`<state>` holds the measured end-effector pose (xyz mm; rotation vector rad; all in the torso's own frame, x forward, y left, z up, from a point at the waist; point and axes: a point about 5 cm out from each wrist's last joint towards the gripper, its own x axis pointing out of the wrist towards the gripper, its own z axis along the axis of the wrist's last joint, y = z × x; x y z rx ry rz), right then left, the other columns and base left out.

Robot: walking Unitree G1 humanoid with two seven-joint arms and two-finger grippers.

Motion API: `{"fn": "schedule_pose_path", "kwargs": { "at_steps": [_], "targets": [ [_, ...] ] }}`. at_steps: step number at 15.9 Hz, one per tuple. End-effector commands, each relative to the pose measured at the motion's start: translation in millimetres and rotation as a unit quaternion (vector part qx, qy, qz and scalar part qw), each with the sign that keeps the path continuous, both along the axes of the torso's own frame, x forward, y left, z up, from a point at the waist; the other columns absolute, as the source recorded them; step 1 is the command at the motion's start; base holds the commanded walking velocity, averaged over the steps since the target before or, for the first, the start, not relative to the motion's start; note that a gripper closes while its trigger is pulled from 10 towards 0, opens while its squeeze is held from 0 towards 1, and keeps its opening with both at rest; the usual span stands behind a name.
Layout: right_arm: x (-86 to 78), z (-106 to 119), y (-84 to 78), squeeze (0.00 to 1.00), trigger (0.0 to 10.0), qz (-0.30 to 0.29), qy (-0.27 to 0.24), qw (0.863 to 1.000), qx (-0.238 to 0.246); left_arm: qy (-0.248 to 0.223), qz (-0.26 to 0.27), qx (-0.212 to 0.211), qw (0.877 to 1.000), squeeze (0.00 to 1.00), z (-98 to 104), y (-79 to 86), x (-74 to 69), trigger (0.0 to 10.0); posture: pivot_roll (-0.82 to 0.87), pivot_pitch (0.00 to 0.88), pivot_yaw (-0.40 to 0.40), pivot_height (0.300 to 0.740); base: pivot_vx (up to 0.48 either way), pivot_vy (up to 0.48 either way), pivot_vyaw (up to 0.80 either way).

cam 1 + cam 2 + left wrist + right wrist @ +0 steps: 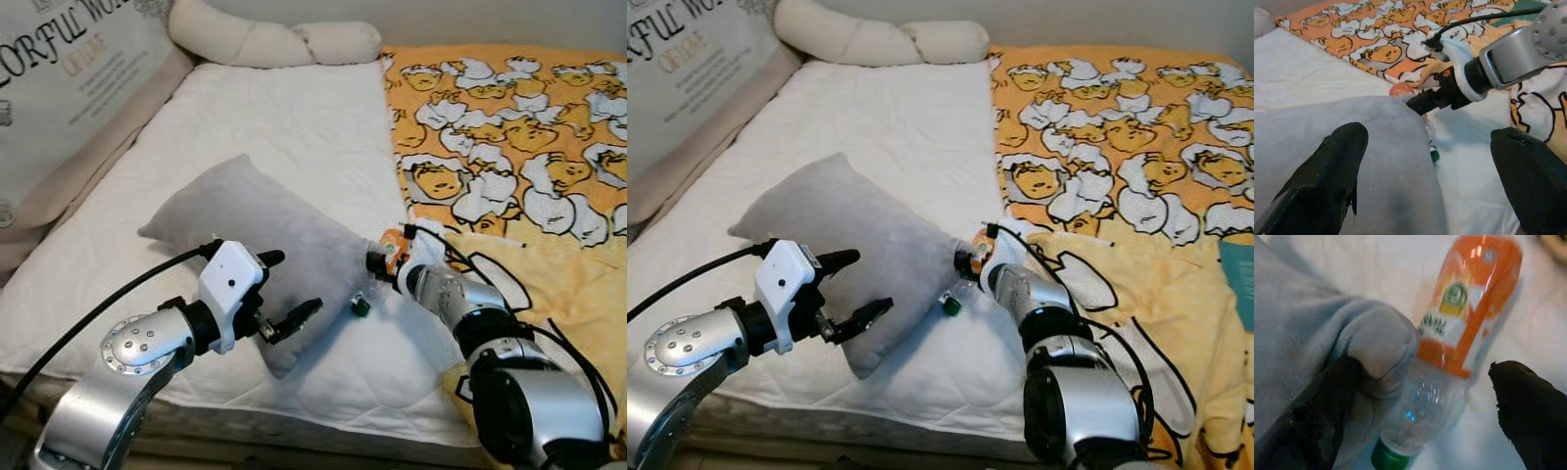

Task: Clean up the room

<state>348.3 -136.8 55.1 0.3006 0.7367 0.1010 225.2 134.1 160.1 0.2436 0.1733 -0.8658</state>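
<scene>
A grey pillow lies on the white mattress. My left gripper is open at the pillow's near corner, one finger over the fabric and one off its edge; the left wrist view has this gripper spread wide above the pillow. A clear plastic bottle with an orange label and green cap lies against the pillow's right edge. My right gripper is open around the bottle, one finger pushed into the pillow's folded corner, the other on the bottle's far side.
An orange and yellow duck-print blanket covers the bed's right half. A long cream bolster lies at the head. A printed cushion leans along the left side. A teal object shows at the right edge.
</scene>
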Motion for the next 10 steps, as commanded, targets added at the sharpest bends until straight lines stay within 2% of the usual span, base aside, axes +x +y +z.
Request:
{"fn": "schedule_pose_path", "kwargs": {
  "at_steps": [1,3,6,8,10],
  "targets": [
    [1.5,0.7,-1.3,0.0,10.0,-0.006,0.007,1.0,-0.015,0.0,-0.006,0.006,1.0,0.0,2.6,-0.3,-2.0,10.0,0.11,0.032,0.06,0.74,0.0,0.0,0.0],
    [2.5,-0.1,-8.8,0.0,10.0,-0.034,0.01,0.999,-0.019,0.006,-0.007,0.01,1.0,0.0,4.5,-0.1,-4.5,10.0,0.12,0.04,0.057,0.74,0.0,0.0,0.0],
    [0.8,-3.0,-17.5,0.0,10.0,-0.037,0.006,0.998,-0.044,0.01,-0.006,0.012,1.0,0.0,3.2,-0.6,-7.1,10.0,0.12,0.046,0.059,0.74,0.0,0.0,0.0],
    [3.8,1.2,-21.7,0.0,10.0,-0.044,-0.008,0.998,-0.046,0.009,-0.006,0.013,1.0,0.0,3.8,-1.1,-7.0,10.0,0.12,0.048,0.06,0.74,0.0,0.0,0.0],
    [6.7,6.1,-34.0,0.0,10.0,-0.068,-0.025,0.996,-0.059,0.01,-0.005,0.013,1.0,0.0,4.9,-0.6,-6.9,10.0,0.11,0.047,0.06,0.74,0.0,0.0,0.0]
  ]
}}
